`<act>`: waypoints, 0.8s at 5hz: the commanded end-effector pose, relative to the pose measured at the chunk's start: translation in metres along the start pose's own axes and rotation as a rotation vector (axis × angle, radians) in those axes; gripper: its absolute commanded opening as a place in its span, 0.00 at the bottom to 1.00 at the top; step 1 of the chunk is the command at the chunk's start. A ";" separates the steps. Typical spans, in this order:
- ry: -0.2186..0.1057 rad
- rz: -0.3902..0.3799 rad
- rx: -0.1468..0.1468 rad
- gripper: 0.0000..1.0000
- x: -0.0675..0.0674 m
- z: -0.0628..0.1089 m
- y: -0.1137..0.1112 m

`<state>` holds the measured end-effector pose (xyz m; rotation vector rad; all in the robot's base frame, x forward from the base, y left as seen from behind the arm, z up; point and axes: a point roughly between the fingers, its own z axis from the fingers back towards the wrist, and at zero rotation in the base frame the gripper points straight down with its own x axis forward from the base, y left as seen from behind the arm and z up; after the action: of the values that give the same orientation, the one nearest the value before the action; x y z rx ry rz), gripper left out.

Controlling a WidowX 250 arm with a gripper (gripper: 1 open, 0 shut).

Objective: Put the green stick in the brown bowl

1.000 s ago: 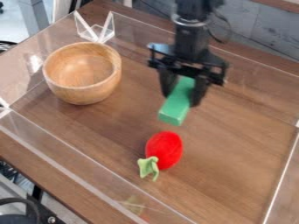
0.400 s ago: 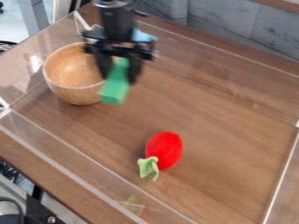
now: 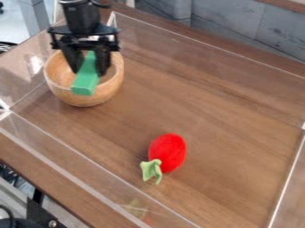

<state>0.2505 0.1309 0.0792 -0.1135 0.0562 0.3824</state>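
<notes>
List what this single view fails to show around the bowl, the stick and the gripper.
- Bowl: most of its inside, hidden behind the gripper and the stick.
- Stick: its top end, covered by the fingers; whether its lower end touches the bowl cannot be told.
- Arm above the gripper: cut off by the top edge.
- Strawberry: its far side, turned away.

Green stick [image 3: 85,82] now over brown bowl [image 3: 105,93]
</notes>
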 end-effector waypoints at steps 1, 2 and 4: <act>-0.059 -0.022 -0.003 0.00 0.023 0.023 0.010; -0.059 -0.026 -0.012 0.00 0.032 0.029 0.016; -0.064 0.011 -0.030 0.00 0.034 0.013 0.016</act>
<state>0.2706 0.1543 0.0765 -0.1436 0.0301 0.3932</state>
